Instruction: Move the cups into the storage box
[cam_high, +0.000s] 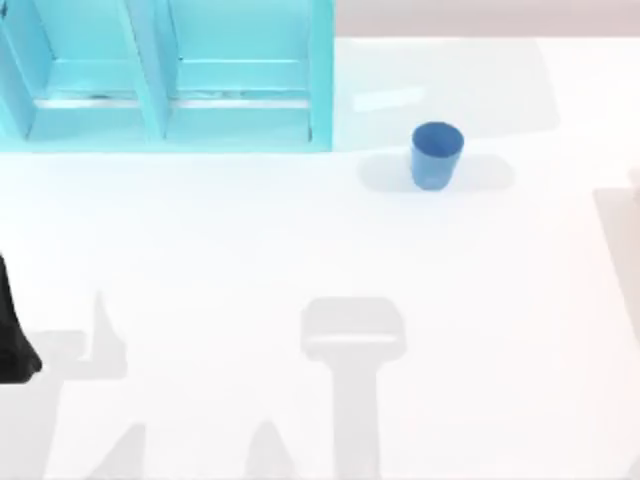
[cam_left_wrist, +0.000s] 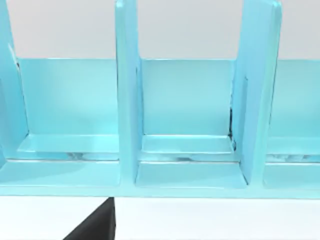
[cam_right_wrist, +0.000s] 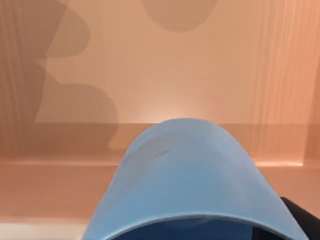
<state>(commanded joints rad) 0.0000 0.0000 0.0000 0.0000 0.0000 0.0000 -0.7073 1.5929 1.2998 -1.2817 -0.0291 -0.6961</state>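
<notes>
**newb:** Fingers (cam_right_wrist: 302, 223) on the right gripper (cam_right_wrist: 192, 232), doing what?

**mod:** Clamped on a blue cup (cam_right_wrist: 185, 170), mid-carry I'd say. Other cup (cam_high: 436, 155) sits just right of the storage box (cam_high: 322, 90). Next: hover over a compartment, release. Left arm (cam_high: 12, 340) is parked at the table's left.

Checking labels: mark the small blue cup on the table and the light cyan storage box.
small blue cup (cam_high: 436, 160), top view, on its outer side wall.
light cyan storage box (cam_high: 322, 70), top view, on its right end wall.
</notes>
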